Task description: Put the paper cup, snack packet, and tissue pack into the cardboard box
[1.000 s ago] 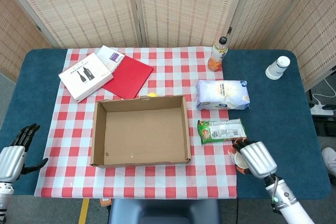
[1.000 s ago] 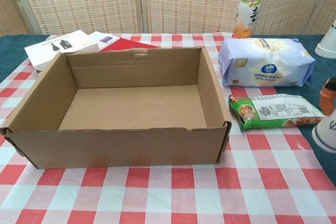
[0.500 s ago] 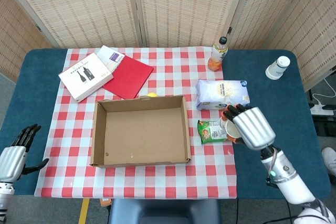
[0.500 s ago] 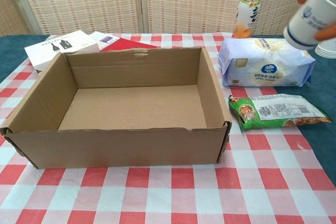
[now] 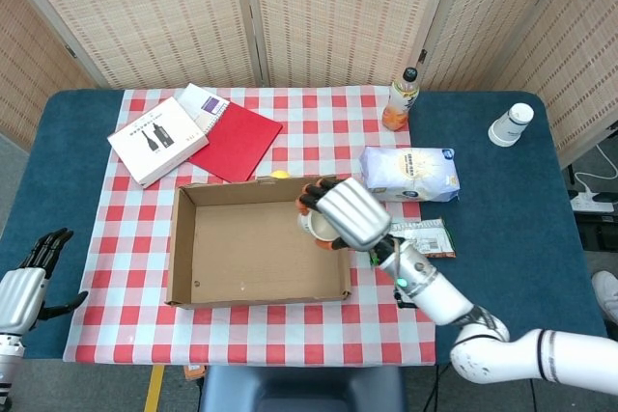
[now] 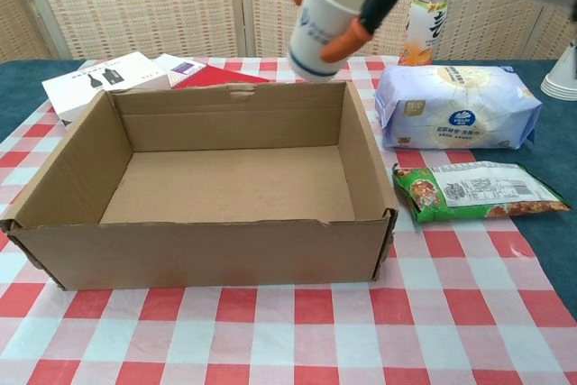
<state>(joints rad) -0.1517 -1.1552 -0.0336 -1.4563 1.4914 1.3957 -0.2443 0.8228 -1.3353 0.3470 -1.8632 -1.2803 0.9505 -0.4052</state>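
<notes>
— Paper cup: where was it?

— Up in the air, tilted, above the right rear part of the cardboard box, held by the right hand. In the chest view its orange-tipped fingers were wrapped round the cup's wall, so that hand was closed on it. Nothing lay inside the box.

— And the other two items?

— Both sat on the checked tablecloth at about 2 to 3 o'clock from the box. The snack packet lay flat just beside the box's right wall; in the head view the right forearm covered part of it. The tissue pack lay just behind the packet, toward 2 o'clock from the box.

— The left hand?

— The left hand hung off the table's near left corner, fingers apart, holding nothing.

— Anything else on the table?

— A drink bottle stood at 12 o'clock from the tissue pack. A second white cup was on the blue cloth at the far right. A white carton and a red folder lay at 11 o'clock from the box.
</notes>
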